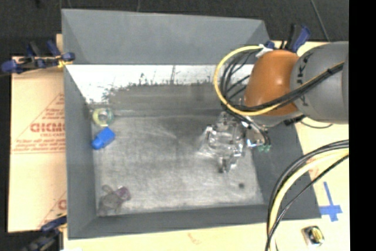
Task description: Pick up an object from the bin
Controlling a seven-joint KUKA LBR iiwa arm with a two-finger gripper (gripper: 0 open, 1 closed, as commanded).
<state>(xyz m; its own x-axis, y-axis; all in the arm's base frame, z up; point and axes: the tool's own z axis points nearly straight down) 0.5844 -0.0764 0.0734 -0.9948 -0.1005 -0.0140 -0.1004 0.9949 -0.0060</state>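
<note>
My gripper hangs low over the right part of the bin floor, its silver body under the orange wrist cover. Its tips reach down close to the bare floor and I see nothing between them. The loose things all lie far to its left. A blue block rests near the left wall. A clear round piece with a greenish tint sits just above that block. A clear, faintly purple piece lies in the front left corner.
The arm with its looped cables comes in over the bin's right wall. Scuffed floor stretches between the gripper and the things on the left. A small dark speck marks the floor at the gripper's lower right.
</note>
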